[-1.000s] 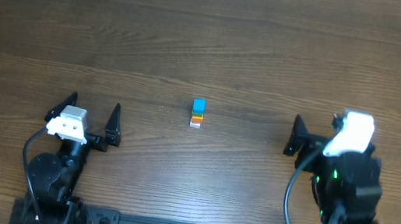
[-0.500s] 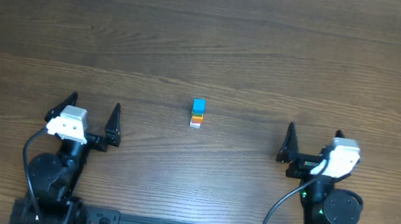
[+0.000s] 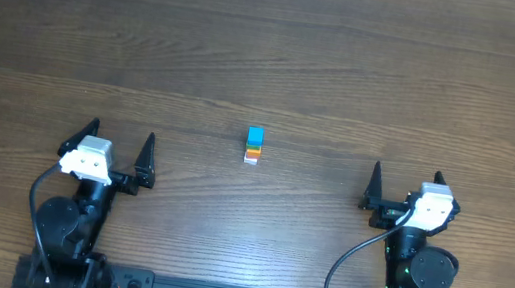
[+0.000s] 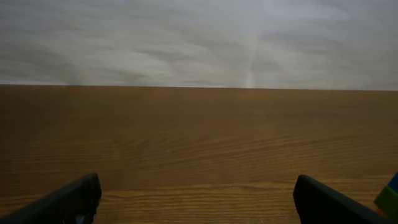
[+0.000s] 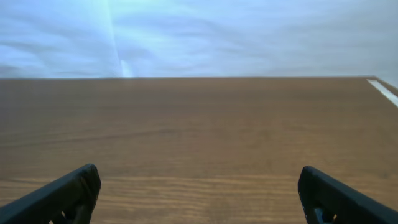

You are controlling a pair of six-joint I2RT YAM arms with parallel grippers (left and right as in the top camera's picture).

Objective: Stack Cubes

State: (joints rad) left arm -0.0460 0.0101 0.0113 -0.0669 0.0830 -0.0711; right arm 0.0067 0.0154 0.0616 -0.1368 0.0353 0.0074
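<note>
Cubes stand in one short stack [image 3: 253,147] near the middle of the table [image 3: 271,45], on bare wood about midway between the two arms. The stack is upright, with its long axis rising straight off the wood. From above, its top shows slightly farther up the picture than its foot. A blue cube [image 3: 256,136] is on top, a green cube [image 3: 253,151] lies directly under it, and a paler cube [image 3: 251,159] sits at the bottom, touching the table. The faces line up, and no cube juts out to either side. In the left wrist view a sliver of the stack shows at the edge of the frame, blue above green.

The left gripper [image 3: 121,131] is raised, well to the left of the stack and a little nearer the arm bases. Its fingers [image 4: 71,200] are spread wide with only bare wood between them, and it has hold of nothing. The right gripper [image 3: 407,171] sits well to the right of the stack at about the same depth. Its fingers [image 5: 62,198] are likewise spread wide and carry nothing. Both grippers point up the table, away from their bases, and neither touches the stack.
</note>
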